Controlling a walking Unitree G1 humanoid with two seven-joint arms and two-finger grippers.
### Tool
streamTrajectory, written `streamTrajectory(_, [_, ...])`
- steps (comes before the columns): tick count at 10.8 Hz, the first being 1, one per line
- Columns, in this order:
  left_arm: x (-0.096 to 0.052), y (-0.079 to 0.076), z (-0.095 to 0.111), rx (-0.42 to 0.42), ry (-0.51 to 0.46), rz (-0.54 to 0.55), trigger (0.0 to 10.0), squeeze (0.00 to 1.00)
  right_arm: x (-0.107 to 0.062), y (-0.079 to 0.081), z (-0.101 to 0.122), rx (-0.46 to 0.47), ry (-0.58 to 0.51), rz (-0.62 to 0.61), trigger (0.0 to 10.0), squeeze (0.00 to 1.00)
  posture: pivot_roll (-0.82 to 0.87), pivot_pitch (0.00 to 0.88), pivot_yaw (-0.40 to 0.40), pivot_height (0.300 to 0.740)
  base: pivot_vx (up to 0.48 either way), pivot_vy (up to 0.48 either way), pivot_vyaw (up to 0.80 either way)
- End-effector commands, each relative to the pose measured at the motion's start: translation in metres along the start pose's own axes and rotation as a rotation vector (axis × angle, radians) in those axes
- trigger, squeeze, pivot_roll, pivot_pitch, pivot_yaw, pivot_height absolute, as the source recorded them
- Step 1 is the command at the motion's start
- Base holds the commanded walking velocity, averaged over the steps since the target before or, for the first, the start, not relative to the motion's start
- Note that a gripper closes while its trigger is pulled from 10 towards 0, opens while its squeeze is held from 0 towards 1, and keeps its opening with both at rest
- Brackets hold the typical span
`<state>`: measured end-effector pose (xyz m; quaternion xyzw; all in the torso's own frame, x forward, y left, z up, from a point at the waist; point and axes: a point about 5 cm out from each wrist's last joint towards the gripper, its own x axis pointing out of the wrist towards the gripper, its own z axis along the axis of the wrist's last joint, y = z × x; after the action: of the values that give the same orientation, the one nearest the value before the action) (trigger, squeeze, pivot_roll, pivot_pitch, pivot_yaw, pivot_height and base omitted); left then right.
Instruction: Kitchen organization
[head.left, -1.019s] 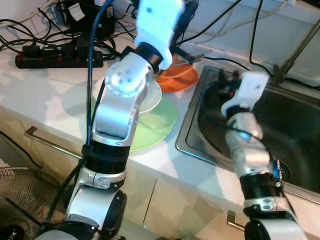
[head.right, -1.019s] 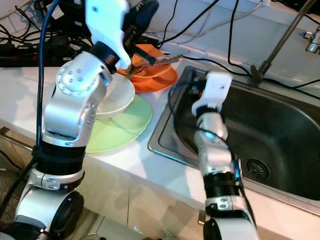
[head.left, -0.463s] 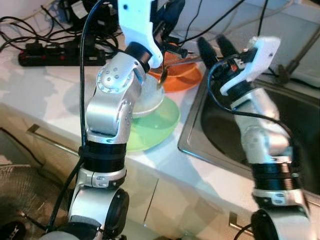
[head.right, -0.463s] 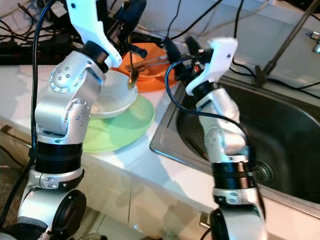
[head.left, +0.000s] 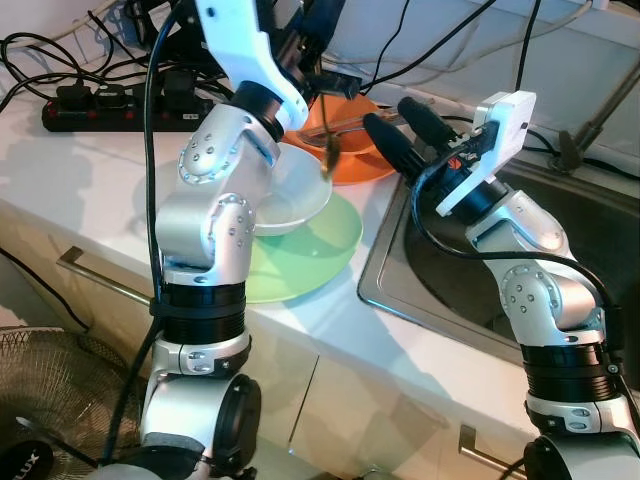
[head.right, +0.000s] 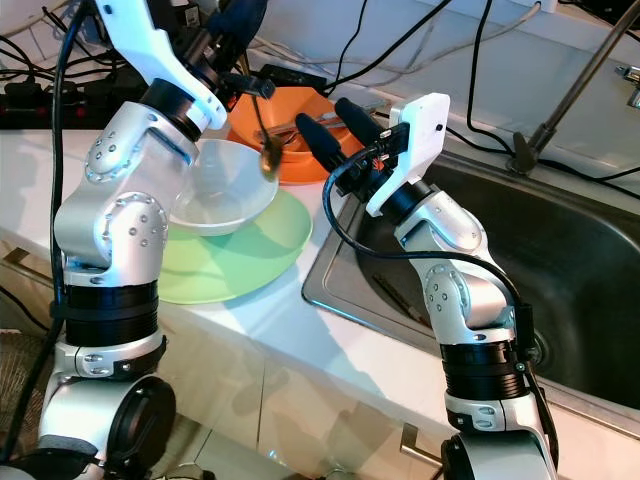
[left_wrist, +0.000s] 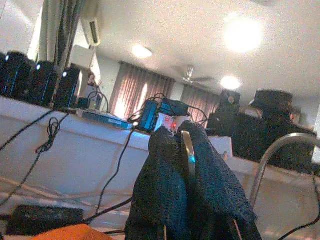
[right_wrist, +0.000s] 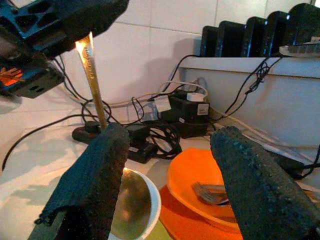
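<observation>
My left gripper (head.left: 318, 40) is raised over the counter, shut on the handle of a gold spoon (head.left: 328, 158) that hangs down by the rim of a white bowl (head.left: 295, 195). In the left wrist view the spoon handle (left_wrist: 188, 147) is pinched between the two fingers. My right gripper (head.left: 398, 128) is open at the sink's left edge, fingers pointing at the spoon. In the right wrist view the spoon bowl (right_wrist: 131, 200) hangs just beside one finger (right_wrist: 95, 185). An orange bowl (head.left: 372, 155) behind holds a fork (right_wrist: 210, 192).
The white bowl sits on a green plate (head.left: 315, 250) near the counter's front edge. A steel sink (head.left: 600, 260) with a faucet (head.left: 595, 110) lies to the right. A black power strip (head.left: 110, 105) and tangled cables line the back wall.
My right arm rose out of the sink and swung left, its open fingers now near the spoon. My left gripper moved the spoon slightly to the left.
</observation>
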<state>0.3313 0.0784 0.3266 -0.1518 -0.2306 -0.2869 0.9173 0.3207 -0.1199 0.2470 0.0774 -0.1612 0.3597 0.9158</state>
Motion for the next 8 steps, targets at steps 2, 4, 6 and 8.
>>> streamTrajectory(2, [0.004, -0.011, 0.005, -0.018, 0.001, -0.065, 10.0, 0.00, -0.002, 0.004, 0.001, 0.001, 0.001, 0.028, 10.0, 0.00, 0.02, 0.024, -0.111, 0.740, 0.000, 0.000, 0.00])
streamTrajectory(4, [0.003, -0.020, -0.002, -0.043, 0.041, -0.121, 10.0, 0.00, 0.001, 0.013, 0.003, 0.011, -0.005, 0.068, 10.0, 0.00, 0.02, 0.027, -0.106, 0.740, 0.000, 0.000, 0.00])
streamTrajectory(6, [0.003, -0.026, -0.008, -0.059, 0.065, -0.144, 10.0, 0.00, 0.003, 0.023, 0.003, 0.028, -0.006, 0.127, 10.0, 0.00, 0.02, 0.029, -0.105, 0.740, 0.000, 0.000, 0.00])
streamTrajectory(8, [0.004, -0.031, -0.009, -0.068, 0.073, -0.162, 10.0, 0.00, 0.003, 0.028, 0.002, 0.038, 0.001, 0.157, 10.0, 0.00, 0.02, 0.031, -0.103, 0.740, 0.000, 0.000, 0.00])
